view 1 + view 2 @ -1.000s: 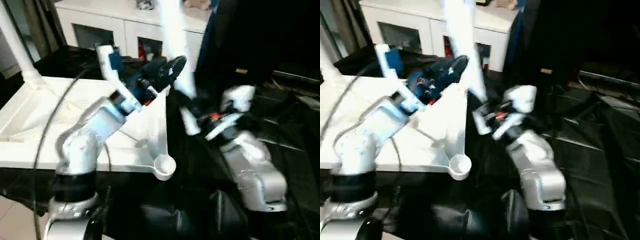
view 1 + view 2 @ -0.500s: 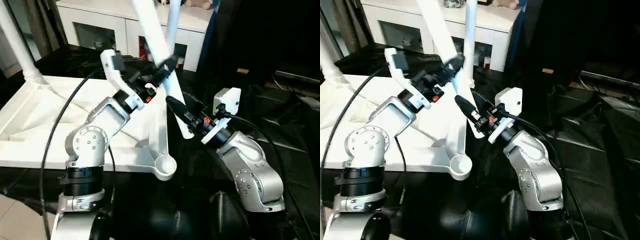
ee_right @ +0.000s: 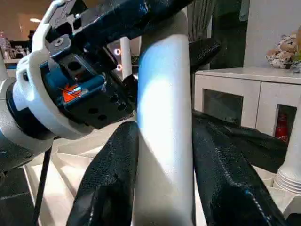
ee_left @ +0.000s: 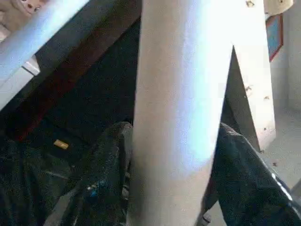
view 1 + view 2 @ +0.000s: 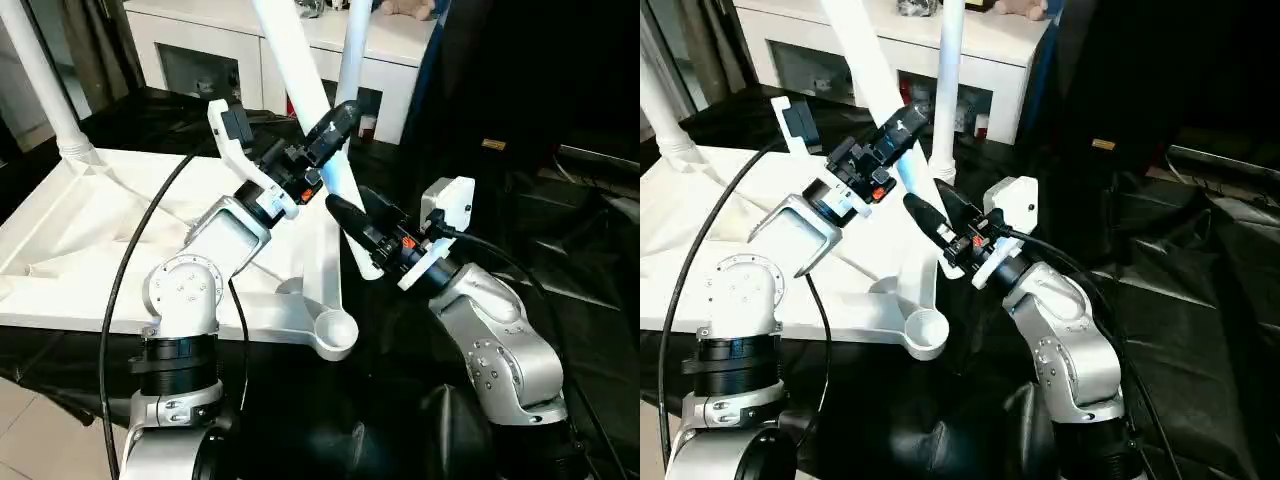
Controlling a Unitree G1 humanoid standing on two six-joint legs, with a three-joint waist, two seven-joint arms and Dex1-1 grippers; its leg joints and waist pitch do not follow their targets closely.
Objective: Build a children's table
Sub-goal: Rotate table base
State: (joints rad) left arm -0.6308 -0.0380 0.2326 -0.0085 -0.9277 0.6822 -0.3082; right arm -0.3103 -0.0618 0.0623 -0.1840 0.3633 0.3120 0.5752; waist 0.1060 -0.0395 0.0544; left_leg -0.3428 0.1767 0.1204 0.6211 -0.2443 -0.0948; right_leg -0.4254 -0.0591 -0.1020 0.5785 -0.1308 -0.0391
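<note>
The children's table's white tabletop [image 5: 100,250] lies upside down, ribs up, on black cloth. One leg [image 5: 40,80] stands in its far left socket and another leg [image 5: 350,50] in the far right one. A third, loose leg [image 5: 290,50] slants above the right edge. My right gripper [image 5: 357,225] is shut on it near its lower end, and in the right wrist view the tube [image 3: 164,117] sits between both fingers. Higher up, my left gripper [image 5: 330,130] is shut on the same leg [image 4: 174,94], one finger on each side. The near right corner socket [image 5: 335,335] is bare.
A white cabinet [image 5: 200,50] with glass doors stands behind the tabletop, with a soft toy on top. Black cloth [image 5: 580,250] covers the floor to the right. My left silver forearm is over the tabletop's near side, my right one over the black cloth to its right.
My left gripper's fingers have closed in around the slanted leg. The right gripper has kept its hold near the leg's lower end. The camera has shifted a little.
</note>
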